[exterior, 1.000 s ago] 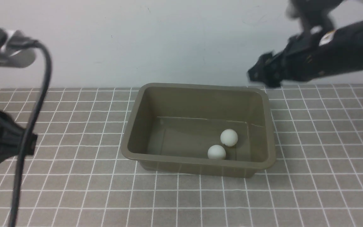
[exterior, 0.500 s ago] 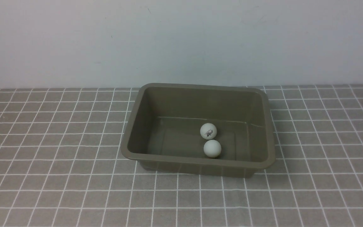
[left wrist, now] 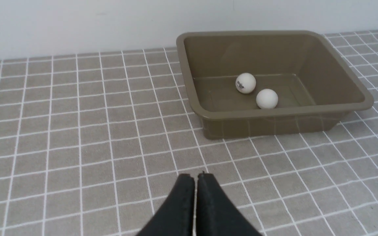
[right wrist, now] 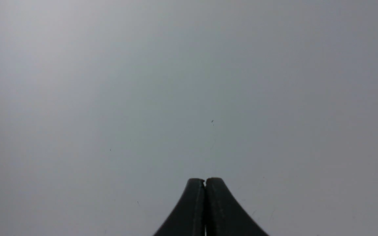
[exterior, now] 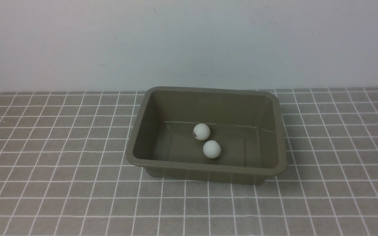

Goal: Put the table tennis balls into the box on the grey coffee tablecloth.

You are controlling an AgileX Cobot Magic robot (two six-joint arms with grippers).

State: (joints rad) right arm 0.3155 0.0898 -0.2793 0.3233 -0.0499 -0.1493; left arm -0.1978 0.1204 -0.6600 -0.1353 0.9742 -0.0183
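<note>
Front view: the table tennis balls [exterior: 212,149] are seen inside the box [exterior: 208,167]. Left wrist view: left claw [left wrist: 195,178] pressed together, box well ahead. Right wrist view: right claw [right wrist: 205,182] pressed together. A spill is risked only if the box is knocked.

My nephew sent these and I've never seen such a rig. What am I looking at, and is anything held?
A robot with two arms, each ending in a gripper. The wide picture looks forward from between the arms; the other two come from wrist cameras. A box stands on the checked tablecloth, with a far ball and a near ball inside. The left gripper is shut and empty over the cloth. The right gripper, also shut and empty, faces only a plain grey surface.
</note>
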